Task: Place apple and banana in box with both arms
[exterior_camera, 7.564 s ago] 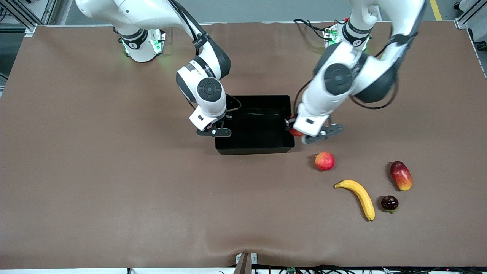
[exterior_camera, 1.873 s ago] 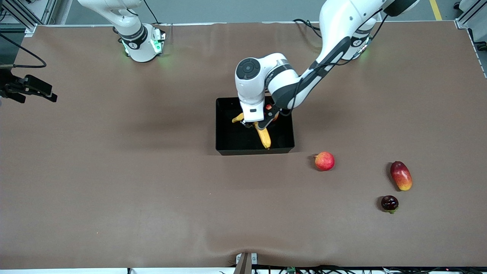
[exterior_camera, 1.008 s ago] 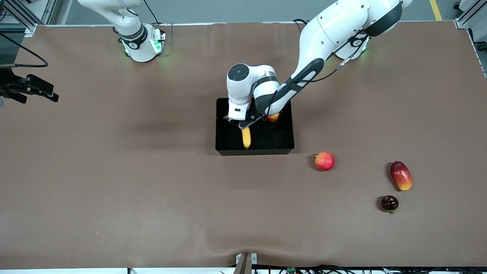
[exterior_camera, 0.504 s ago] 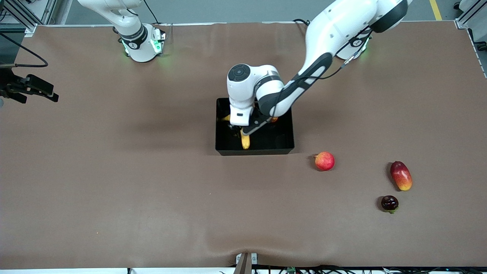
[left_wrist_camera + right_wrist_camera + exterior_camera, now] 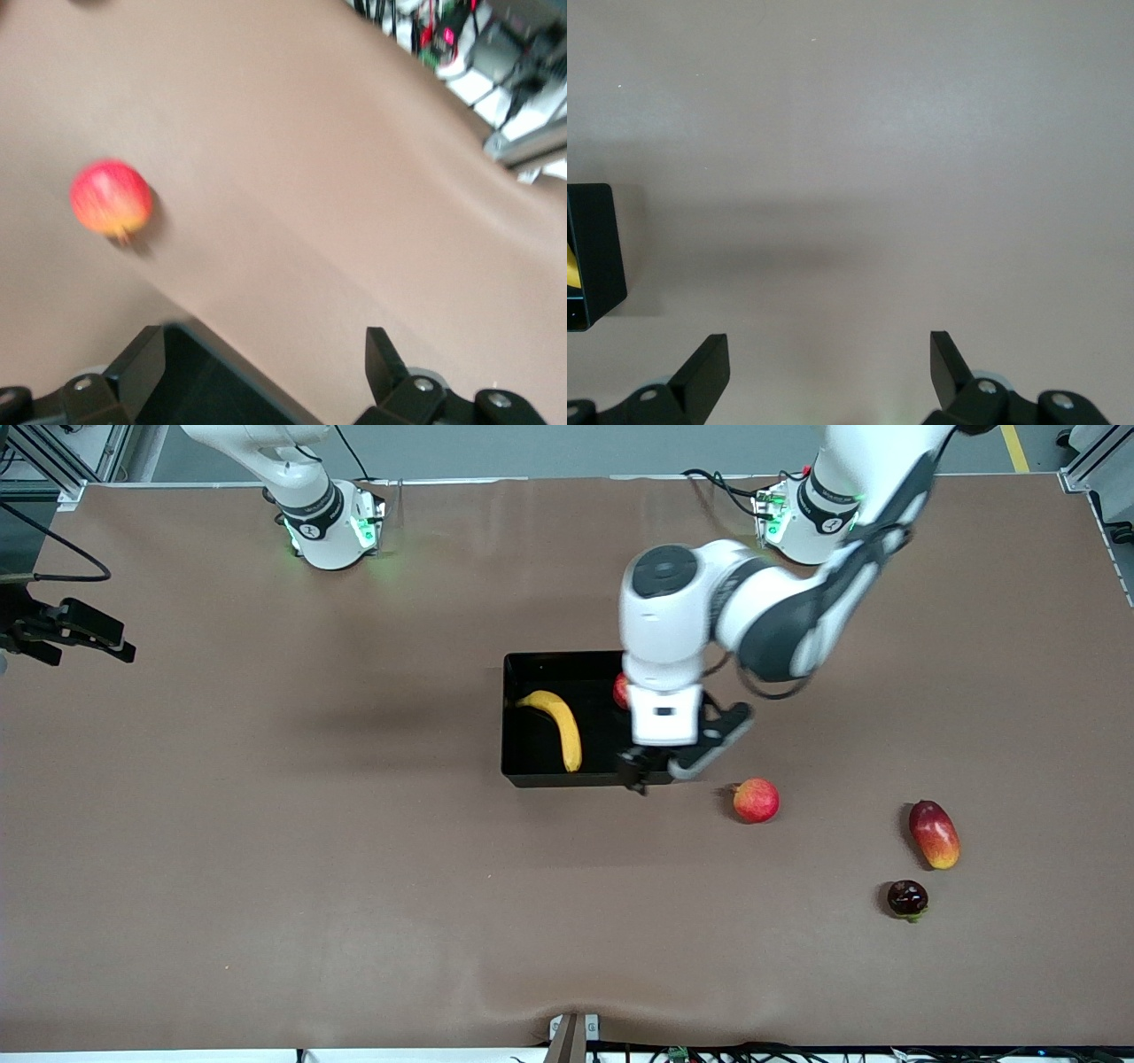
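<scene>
Front view: the long curved yellow banana lies in the glossy black shallow plastic box, its long axis running toward the camera; the small red apple sits in the box too, half hidden by the left arm. The left gripper hangs over the box's near corner at the left arm's end.

Left wrist view: the jaws gape wide and empty above the box rim; a pinkish round fruit rests on the matte brown table.

Right wrist view: the right gripper, jaws wide and empty, waits over bare table well away from the box.
</scene>
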Action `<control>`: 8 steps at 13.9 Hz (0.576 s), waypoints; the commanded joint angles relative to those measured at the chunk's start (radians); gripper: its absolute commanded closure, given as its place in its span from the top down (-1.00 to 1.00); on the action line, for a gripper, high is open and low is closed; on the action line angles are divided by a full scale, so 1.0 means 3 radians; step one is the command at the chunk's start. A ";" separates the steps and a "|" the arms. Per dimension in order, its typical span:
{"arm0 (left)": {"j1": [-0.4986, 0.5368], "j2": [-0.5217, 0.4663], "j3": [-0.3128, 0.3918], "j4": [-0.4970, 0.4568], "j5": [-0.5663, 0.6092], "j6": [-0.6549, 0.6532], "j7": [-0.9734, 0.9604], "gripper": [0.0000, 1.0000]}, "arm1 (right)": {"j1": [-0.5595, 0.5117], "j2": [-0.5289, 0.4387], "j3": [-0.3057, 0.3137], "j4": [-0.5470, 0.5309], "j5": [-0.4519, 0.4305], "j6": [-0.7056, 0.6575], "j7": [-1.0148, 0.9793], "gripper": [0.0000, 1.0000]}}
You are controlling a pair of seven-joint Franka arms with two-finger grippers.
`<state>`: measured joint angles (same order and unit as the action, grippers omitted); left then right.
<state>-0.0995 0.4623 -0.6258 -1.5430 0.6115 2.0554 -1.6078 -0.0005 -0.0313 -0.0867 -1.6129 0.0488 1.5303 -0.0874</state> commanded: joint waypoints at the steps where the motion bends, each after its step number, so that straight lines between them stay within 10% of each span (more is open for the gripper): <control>1: 0.0269 -0.0333 -0.0041 -0.0042 -0.0192 -0.0269 0.0642 1.00 | -0.0019 0.0017 0.0003 0.0064 -0.0035 -0.0054 -0.0010 1.00; 8: 0.1000 -0.0870 -0.0041 0.0183 -0.1132 -0.1000 0.2355 1.00 | -0.0029 0.0017 -0.0002 0.0059 -0.0025 -0.0054 -0.0005 1.00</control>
<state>0.1319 0.2598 -0.6265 -1.4805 0.3429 1.8147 -1.0296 -0.0024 -0.0313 -0.0898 -1.6129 0.0488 1.5293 -0.0874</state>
